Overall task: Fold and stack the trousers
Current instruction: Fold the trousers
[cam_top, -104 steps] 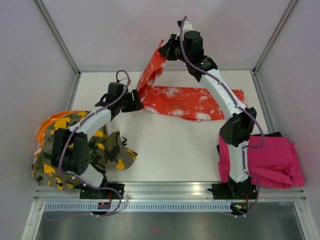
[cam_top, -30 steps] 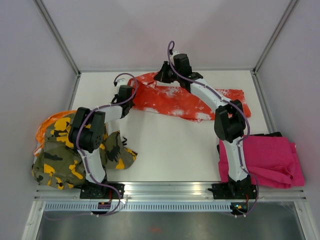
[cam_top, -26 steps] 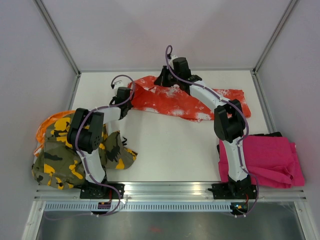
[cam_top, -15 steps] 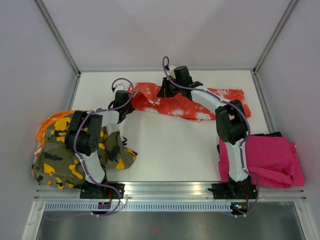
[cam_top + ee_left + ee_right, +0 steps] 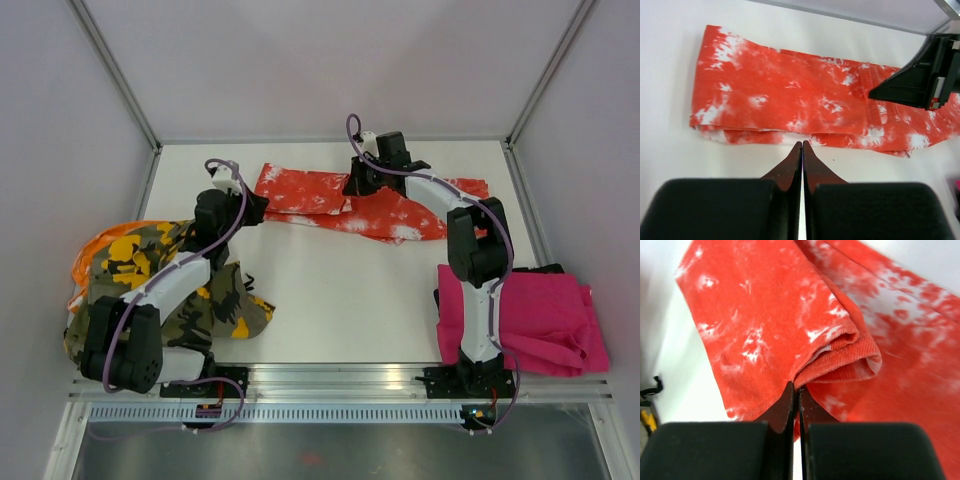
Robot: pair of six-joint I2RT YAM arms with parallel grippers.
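Observation:
The orange-red trousers [image 5: 400, 210] with white splatter lie flat across the far part of the table, their left part doubled over. My right gripper [image 5: 357, 187] sits over their middle, shut on a raised fold of the thick hem [image 5: 840, 352], which bunches into the tips [image 5: 798, 387]. At the left end of the cloth my left gripper [image 5: 258, 208] is shut. Its tips [image 5: 801, 143] hover well above the table, clear of the trousers [image 5: 790, 100], and no cloth shows between them. The right gripper [image 5: 920, 75] shows in the left wrist view.
Camouflage trousers [image 5: 160, 290] lie heaped at the near left under the left arm, with an orange edge [image 5: 85, 265] beneath. Magenta trousers [image 5: 545, 320] lie folded at the near right beside the right arm's base. White table [image 5: 340, 290] runs between them; walls close three sides.
The right gripper has come down from high at the back and moved right and nearer, laying the lifted cloth flat. The left arm has risen a little, its gripper staying by the left end.

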